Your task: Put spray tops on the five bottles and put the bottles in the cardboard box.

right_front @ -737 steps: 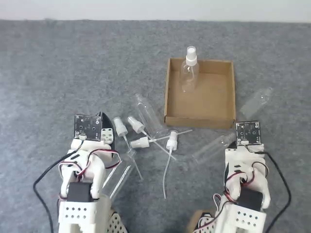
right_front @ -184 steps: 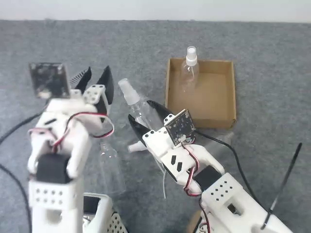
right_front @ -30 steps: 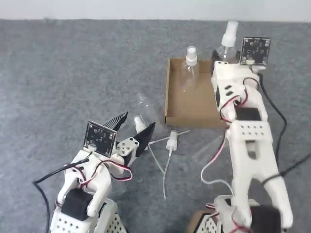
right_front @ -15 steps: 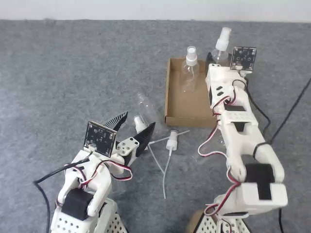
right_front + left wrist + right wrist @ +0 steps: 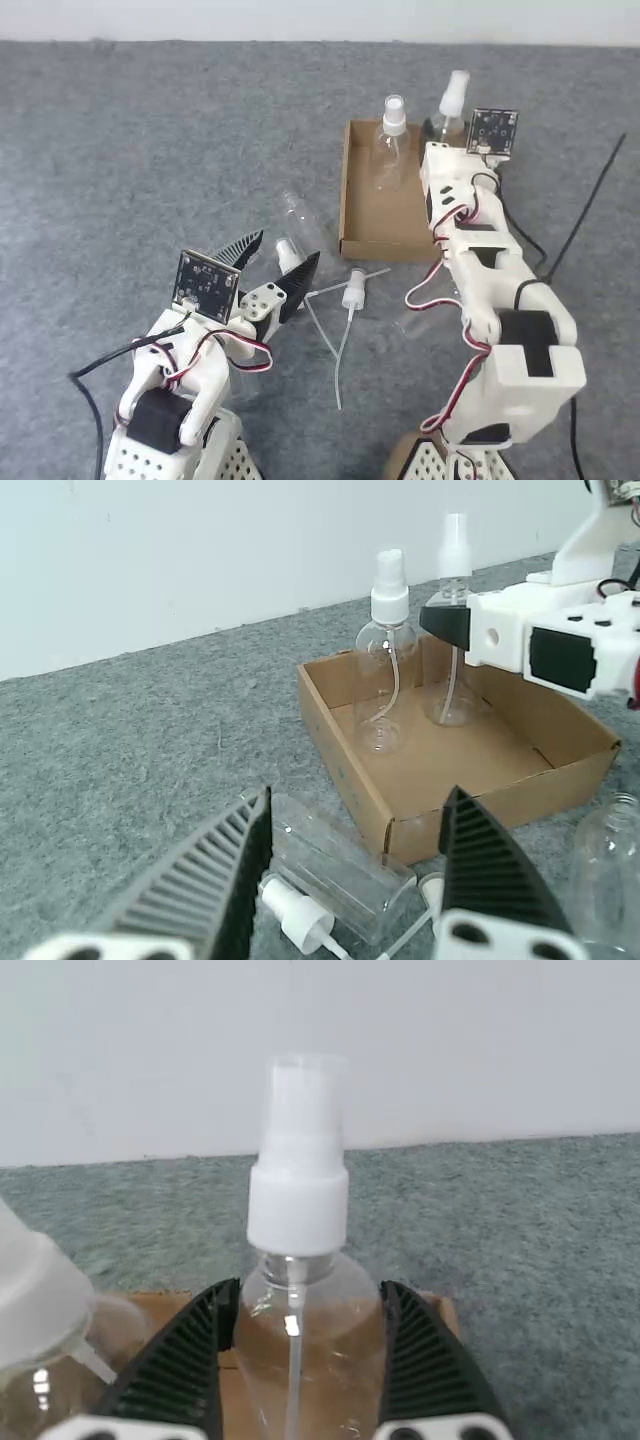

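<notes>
My right gripper (image 5: 446,138) (image 5: 300,1365) is shut on a clear bottle (image 5: 450,108) (image 5: 298,1330) with a white spray top, held upright in the far right corner of the cardboard box (image 5: 346,190) (image 5: 345,755). A second capped bottle (image 5: 390,140) (image 5: 385,670) stands in the box beside it. My left gripper (image 5: 270,262) (image 5: 345,880) is open near the table's middle, over a loose spray top (image 5: 285,254) (image 5: 295,915). A capless bottle (image 5: 300,220) (image 5: 340,855) lies just beyond it.
Another spray top (image 5: 352,290) with its long tube lies on the grey carpet in front of the box. A capless bottle (image 5: 428,308) (image 5: 610,850) lies partly behind the right arm. Carpet well to the left of the box is bare.
The right arm has lowered the capped bottle down into the box's far right corner. The left arm has moved and opened its gripper.
</notes>
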You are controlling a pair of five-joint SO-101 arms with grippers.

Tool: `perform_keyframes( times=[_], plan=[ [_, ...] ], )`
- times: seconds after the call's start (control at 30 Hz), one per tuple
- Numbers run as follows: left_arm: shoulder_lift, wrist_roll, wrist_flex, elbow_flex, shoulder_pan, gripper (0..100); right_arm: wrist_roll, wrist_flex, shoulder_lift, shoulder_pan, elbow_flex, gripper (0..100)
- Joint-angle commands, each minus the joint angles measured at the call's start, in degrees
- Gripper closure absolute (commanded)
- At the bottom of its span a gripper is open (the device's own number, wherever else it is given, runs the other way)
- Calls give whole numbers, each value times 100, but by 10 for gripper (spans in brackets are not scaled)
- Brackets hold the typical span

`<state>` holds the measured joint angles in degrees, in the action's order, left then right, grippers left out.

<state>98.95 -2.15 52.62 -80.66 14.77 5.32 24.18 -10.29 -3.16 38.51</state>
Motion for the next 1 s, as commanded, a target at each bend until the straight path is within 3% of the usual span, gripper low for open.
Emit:
perform_keyframes(
  times=[0.0,0.23,0.47,0.97],
  plan=[
    [53,26,-132,22,-9,750,53,154,75,48,-378,987],
    [35,26,-132,22,-9,750,44,136,75,22,-343,976],
    [53,26,-167,-66,26,750,44,110,66,22,-334,842],
    [53,26,-167,-75,26,750,62,119,75,31,-334,838]
  ],
)
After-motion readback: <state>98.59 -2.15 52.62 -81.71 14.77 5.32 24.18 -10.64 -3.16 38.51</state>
